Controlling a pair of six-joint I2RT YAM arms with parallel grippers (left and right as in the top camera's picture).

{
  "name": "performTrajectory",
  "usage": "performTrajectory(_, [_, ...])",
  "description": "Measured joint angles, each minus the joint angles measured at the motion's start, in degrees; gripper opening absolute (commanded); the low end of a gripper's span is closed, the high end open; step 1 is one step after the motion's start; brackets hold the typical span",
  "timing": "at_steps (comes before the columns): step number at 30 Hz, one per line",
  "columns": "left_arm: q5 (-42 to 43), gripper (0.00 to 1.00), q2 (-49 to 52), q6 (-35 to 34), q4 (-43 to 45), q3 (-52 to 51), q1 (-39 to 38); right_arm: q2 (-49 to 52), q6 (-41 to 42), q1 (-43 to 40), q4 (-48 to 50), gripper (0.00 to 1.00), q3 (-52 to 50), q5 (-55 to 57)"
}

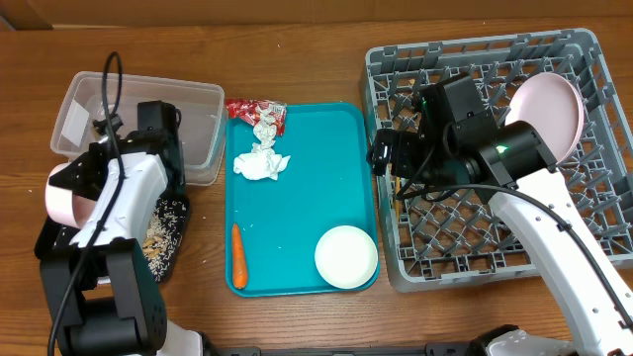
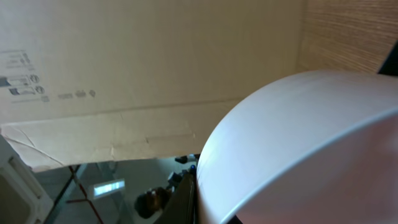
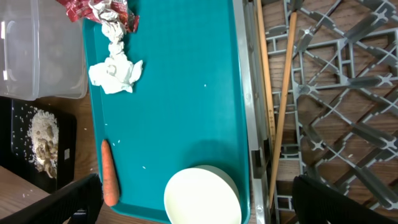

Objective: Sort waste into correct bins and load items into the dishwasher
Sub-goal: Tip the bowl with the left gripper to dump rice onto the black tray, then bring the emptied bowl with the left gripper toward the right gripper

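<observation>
1. Wrapper, overhead view: crinkled red-and-white foil at the far end of the teal tray, touching a crumpled white napkin just below it. A slim orange carrot lies by the tray's left rim. A round matte second bowl sits in the near right corner.
2. Overhead, left side: a clear tub with rounded corners stands on the wooden tabletop. Just beside it, the shallow black tray carries whitish-tan, grainy food scraps. The left arm reaches over both, with a white bowl held on edge at its outer side, off the tabletop.
3. Overhead, right side: grey lattice dish rack with upright pegs. A large smooth plate stands tilted in its far right corner. The right arm hangs over the rack's left edge.
4. Left wrist: the white bowl's glossy curved wall fills the lower right. Only a dark sliver of the left fingers shows, pinched on the bowl. A printed cardboard panel is behind.
5. Right wrist: the right fingers are spread wide and hold nothing, above the rack's left edge, with the second bowl below and between them. Two thin wooden sticks lie along the rack's edge.
</observation>
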Motion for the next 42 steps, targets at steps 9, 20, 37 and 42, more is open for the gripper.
performTrajectory(9, [2.38,0.04,-0.55,0.13,1.86,0.04,-2.34,0.0,-0.02,0.0,-1.33,1.0,0.0,0.63])
performTrajectory(20, [33.77,0.04,-16.44,-3.98,-7.43,12.37,-27.39,0.0,0.0,0.0,-0.79,1.0,0.0,1.55])
performTrajectory(37, [61.48,0.04,-15.43,-37.33,-7.98,17.64,-51.87,-0.02,-3.19,-1.92,-2.54,1.0,0.0,1.16])
performTrajectory(42, [58.29,0.04,-15.43,-47.01,-9.29,17.64,-52.83,-0.02,-5.62,-1.97,-1.11,1.0,0.0,-0.11])
